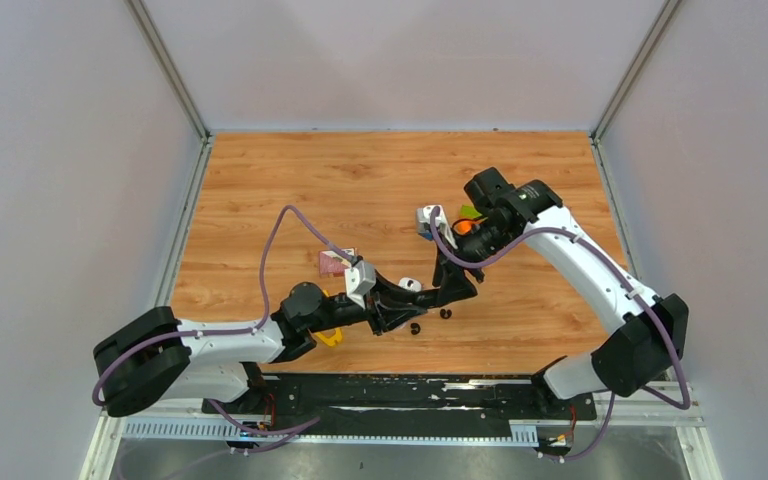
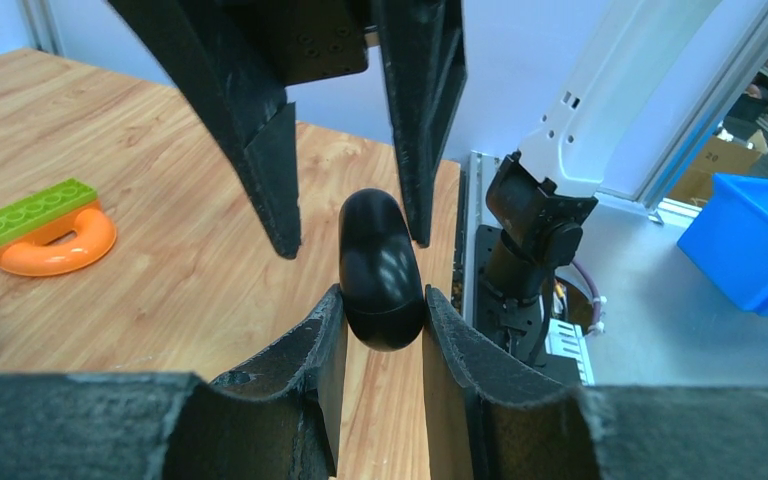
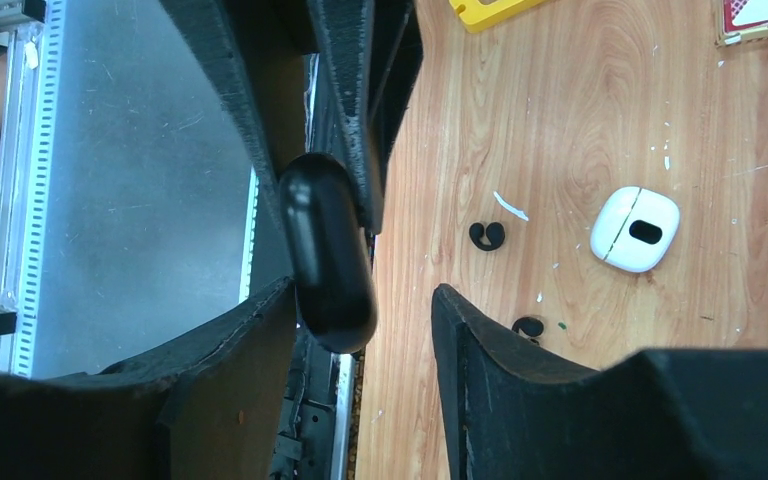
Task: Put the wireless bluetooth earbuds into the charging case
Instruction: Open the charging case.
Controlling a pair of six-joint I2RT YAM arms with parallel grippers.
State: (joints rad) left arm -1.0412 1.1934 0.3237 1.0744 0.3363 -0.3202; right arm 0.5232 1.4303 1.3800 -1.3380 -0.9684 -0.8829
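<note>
The left end effector (image 2: 382, 297) is clamped on the black charging case (image 2: 380, 255). Its two fingers press against the case's lower sides, and the glossy rounded body stands up out of them, held clear of the desk (image 1: 360, 170). The right end effector (image 3: 363, 292) faces it from the opposite side with its jaws apart. In the right wrist view we see the end of the case lying between the right fingers, close against one of them and with a clear gap to the other. The case's lid is closed.

The two arm tips sit together over the middle of the desk, toward its near edge. On the wood beside them lies one black earbud (image 3: 487, 236). A second black earbud (image 3: 528, 326) sits near it, partly hidden behind a right finger. Just beyond them rests the white charging case (image 3: 635, 228), closed, with a dark oval mark on top.

Further out we see an orange ring (image 2: 55, 240) carrying a green block (image 2: 25, 212), a yellow piece (image 3: 485, 10), and a blue bin (image 2: 750, 240) off the desk.
</note>
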